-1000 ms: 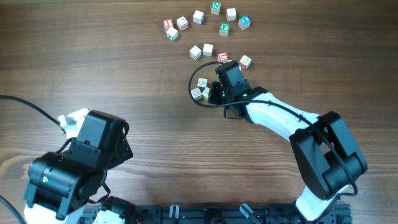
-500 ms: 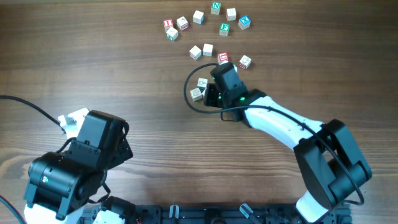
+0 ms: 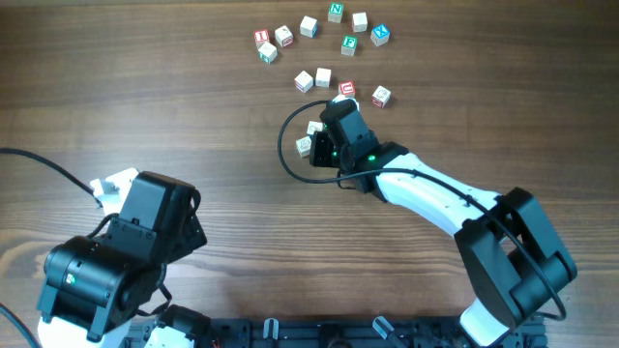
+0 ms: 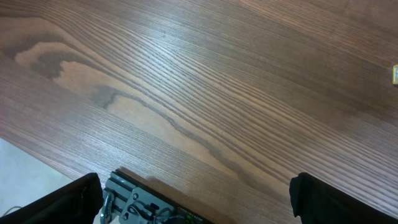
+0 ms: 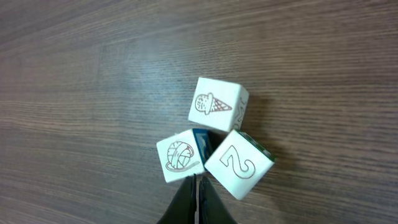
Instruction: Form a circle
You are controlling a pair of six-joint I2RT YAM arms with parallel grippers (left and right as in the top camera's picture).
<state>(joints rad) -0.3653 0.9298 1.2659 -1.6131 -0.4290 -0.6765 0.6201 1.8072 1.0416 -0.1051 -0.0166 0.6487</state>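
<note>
Overhead, the small pale wooden alphabet cubes lie scattered on the far middle of the dark brown wood-grain table (image 3: 145, 87), forming no ring. A loose arc runs along the far edge: a red-lettered cube (image 3: 261, 38), two plain-looking pale ones beside it, another at the top (image 3: 309, 26), a green "N" cube (image 3: 336, 12), a pale cube (image 3: 360, 20), a blue-lettered cube (image 3: 380, 34) and a green-lettered cube (image 3: 349, 43) just inside the arc. Nearer lie two pale cubes side by side (image 3: 313, 78), a red-lettered cube (image 3: 347, 89) and a cube with a reddish mark (image 3: 381, 96). A cluster of three sits nearest of all, at the tip of the right gripper (image 5: 196, 186). The right wrist view shows them closely: a cube with a brown ice-cream cone drawing (image 5: 217, 106) farthest, a cube with a brown ball-of-yarn drawing (image 5: 181, 155) to the near left, and a cube showing a dark figure "2" (image 5: 238, 163) to the near right, the three touching or almost touching around a small dark gap. The right gripper's black fingers are pressed together into a single point, holding nothing, its tip at the near edges of the yarn and "2" cubes. The left gripper (image 4: 196, 199) hangs over bare table at the near left, its jaws spread wide, well apart from all cubes.
</note>
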